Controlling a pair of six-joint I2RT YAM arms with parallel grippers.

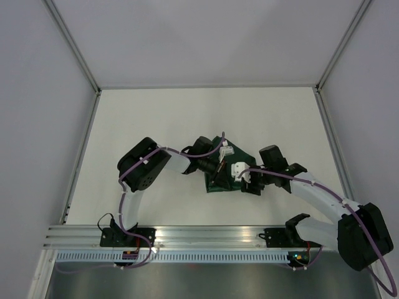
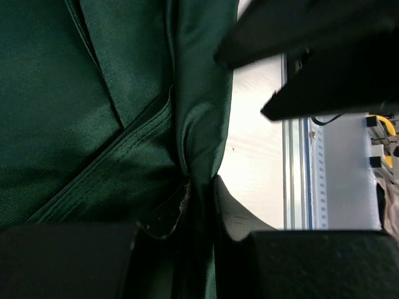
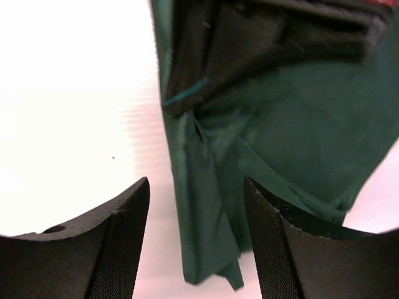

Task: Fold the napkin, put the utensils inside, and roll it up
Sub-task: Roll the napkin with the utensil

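The dark green napkin [image 1: 219, 182] lies bunched and folded at the table's middle, between both gripper heads. My left gripper [image 1: 217, 173] is shut on a raised fold of the napkin [image 2: 112, 124]; the cloth is pinched between its jaws [image 2: 201, 202]. My right gripper [image 1: 242, 184] is open, its fingers [image 3: 124, 230] standing either side of a folded strip of napkin [image 3: 206, 205] without touching it. The orange-red utensil does not show clearly in any view; a thin reddish sliver [image 3: 381, 4] shows at the top edge of the right wrist view, and I cannot tell what it is.
The white table [image 1: 156, 124] is walled by grey panels on three sides. An aluminium rail [image 1: 206, 237] with both arm bases runs along the near edge. The two gripper heads are very close together; the right gripper's dark body [image 2: 324, 68] shows in the left wrist view.
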